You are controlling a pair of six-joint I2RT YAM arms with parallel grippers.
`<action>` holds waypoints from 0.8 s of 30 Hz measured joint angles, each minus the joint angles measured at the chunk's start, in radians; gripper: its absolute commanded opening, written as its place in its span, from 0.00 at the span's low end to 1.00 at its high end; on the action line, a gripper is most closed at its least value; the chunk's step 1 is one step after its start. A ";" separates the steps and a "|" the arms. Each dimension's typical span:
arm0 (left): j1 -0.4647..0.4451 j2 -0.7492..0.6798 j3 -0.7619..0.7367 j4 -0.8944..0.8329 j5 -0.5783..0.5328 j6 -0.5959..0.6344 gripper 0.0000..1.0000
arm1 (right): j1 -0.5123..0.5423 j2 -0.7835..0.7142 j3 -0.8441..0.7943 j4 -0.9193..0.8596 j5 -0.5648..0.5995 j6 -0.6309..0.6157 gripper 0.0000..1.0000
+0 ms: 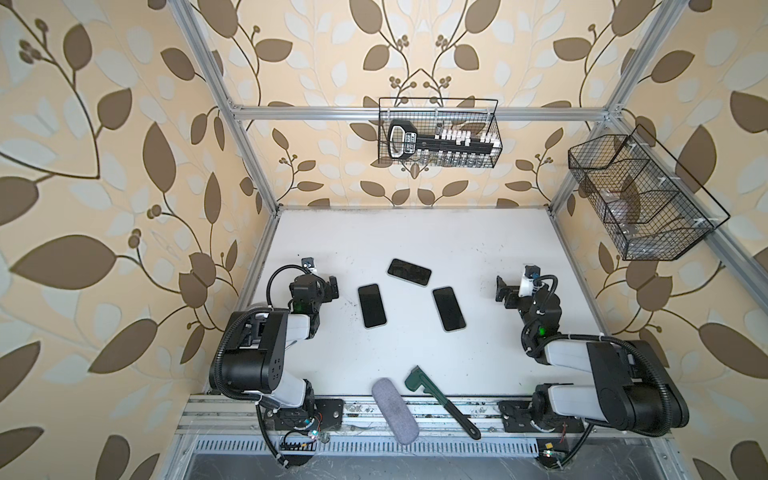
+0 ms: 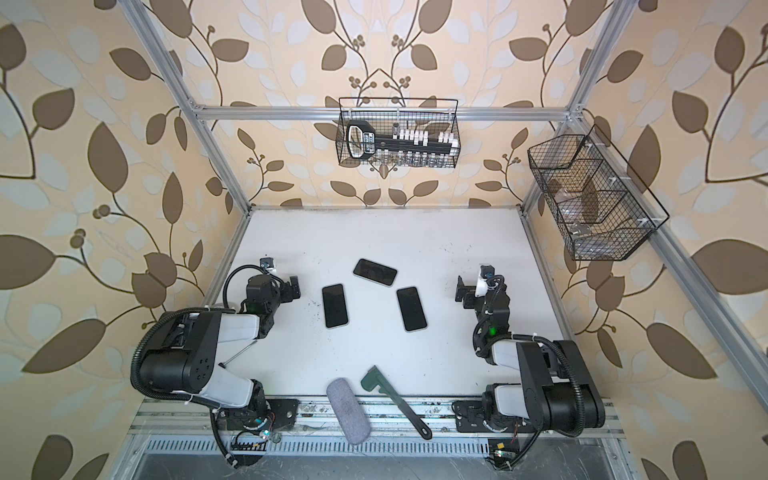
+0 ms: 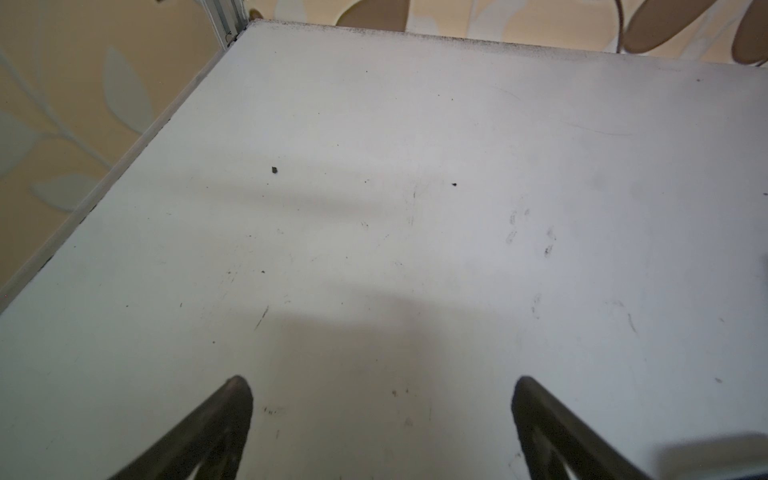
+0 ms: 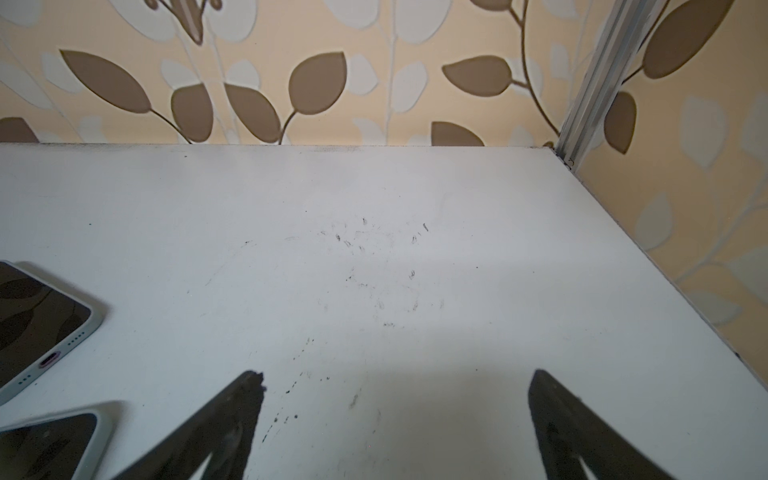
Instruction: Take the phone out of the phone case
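A: While the left gripper [image 3: 382,386] and right gripper [image 4: 397,382] gape wide, empty, what's started?
B: Nothing yet, I'd say. Three black-screened phones in pale cases [image 1: 372,306] [image 1: 409,272] [image 1: 448,308] lie mid-frame on the white counter [image 1: 415,232]; next, pinch one case.

Your booth is papered all round: cream walls [image 1: 124,166] with brown and pale leaves on thin dark stems. An aluminium frame [image 1: 311,113] of slotted bars runs across the back wall and down the corners. Your worktop [image 1: 415,232] is a white board, scuffed and flecked with dark specks, and it meets the wallpaper at its far edge. A black wire basket [image 1: 415,110] hangs from the back bar. A second wire basket [image 1: 665,245], split into compartments, hangs on the side bar at the right of both top views. Soft, even light leaves you only faint shadows on the board.
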 measured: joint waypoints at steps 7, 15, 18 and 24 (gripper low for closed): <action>0.000 0.000 0.000 0.000 0.000 0.000 0.99 | 0.000 0.000 0.000 0.000 0.000 0.000 1.00; 0.000 0.000 0.000 0.000 0.000 0.000 0.99 | 0.000 0.000 0.000 0.000 0.000 0.000 1.00; 0.000 -0.001 0.005 -0.013 -0.002 -0.001 0.99 | -0.007 -0.003 0.002 -0.010 -0.001 0.004 1.00; 0.000 -0.130 0.137 -0.303 -0.069 -0.060 0.99 | -0.023 -0.152 0.108 -0.278 -0.032 0.030 1.00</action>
